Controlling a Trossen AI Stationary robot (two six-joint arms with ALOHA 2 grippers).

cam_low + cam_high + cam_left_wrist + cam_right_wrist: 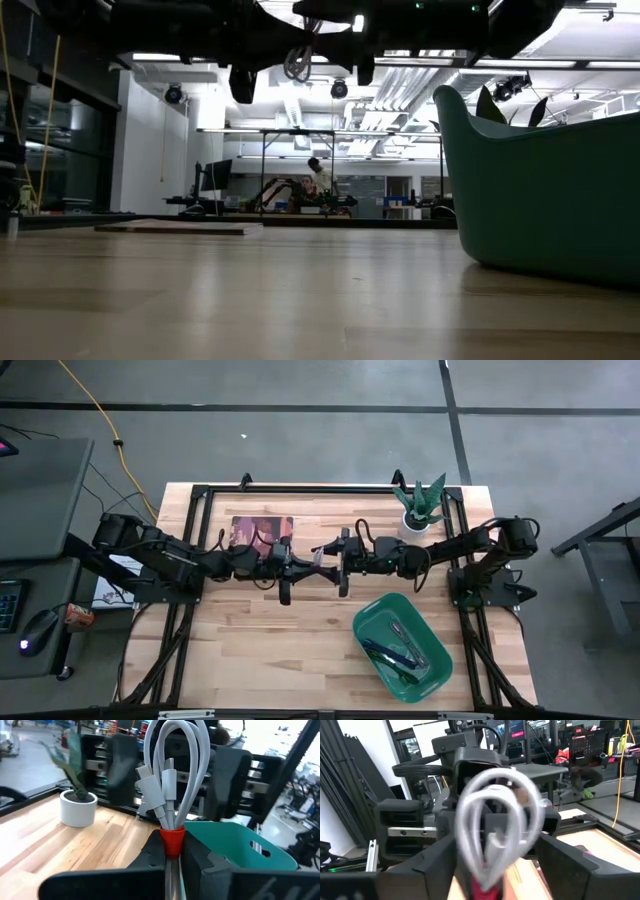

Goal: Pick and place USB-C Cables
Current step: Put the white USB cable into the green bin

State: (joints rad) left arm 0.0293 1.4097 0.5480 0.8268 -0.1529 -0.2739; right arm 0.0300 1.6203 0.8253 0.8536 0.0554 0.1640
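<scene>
Step in hand: a mid-air handover above the table [250,650], back and left of the teal tub [402,645]. The left hand [171,851] is clamped tight on the white cable [170,770] at its red band [171,839]. The bundle's long axis runs crosswise to the line between the hands. The right hand stands wide, one finger on each side of the loops, apparently not yet gripping. Next move, as a judgement: the right hand must close on the loops before the left lets go, then carry the bundle to the tub, where other cables [395,645] already lie. Farther back stands a potted plant [420,508].
</scene>
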